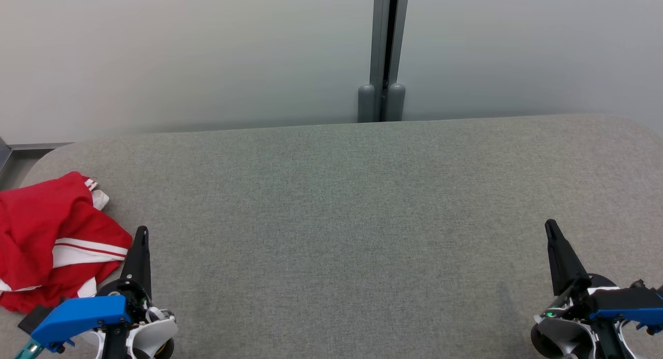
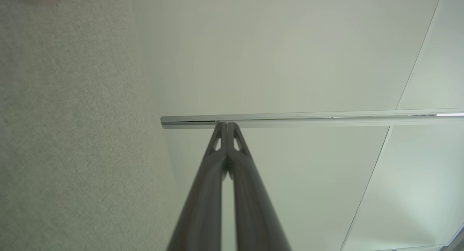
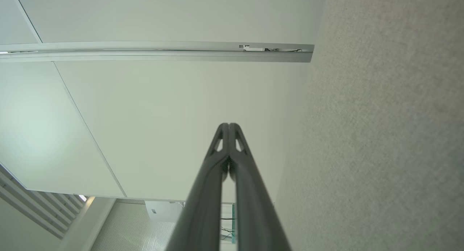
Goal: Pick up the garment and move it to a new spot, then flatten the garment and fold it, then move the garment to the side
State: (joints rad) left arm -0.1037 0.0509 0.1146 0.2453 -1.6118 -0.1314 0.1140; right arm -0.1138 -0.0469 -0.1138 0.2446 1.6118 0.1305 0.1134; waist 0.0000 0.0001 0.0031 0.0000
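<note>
We face a grey felt table (image 1: 331,203) with rounded far corners, backed by a pale wall (image 1: 181,53). A grey post (image 1: 384,48) splits the wall right of centre and ends in two rounded feet at the table's far edge. At the far left, past the table's corner, a strip of metal frame (image 1: 31,147) shows.

Our left gripper (image 1: 141,230) sits at the lower left and our right gripper (image 1: 550,225) at the lower right, well apart, both pointing toward the wall. In each wrist view the two dark fingers are pressed tip to tip and hold nothing. The left wrist view has felt on its left and a silver rail (image 2: 308,118) crossing behind the fingertips.

The garment (image 1: 46,245), red with white stripes and trim, lies crumpled on the table's left edge. It is just to the left of our left gripper. Its nearest fold comes up beside the closed fingers, and its lower part passes behind the gripper's blue body. We cannot tell whether cloth and finger touch. In the left wrist view a red scrap of it shows in the top left corner, off to the side of where the fingers point. The right gripper is far across the table from it.
</note>
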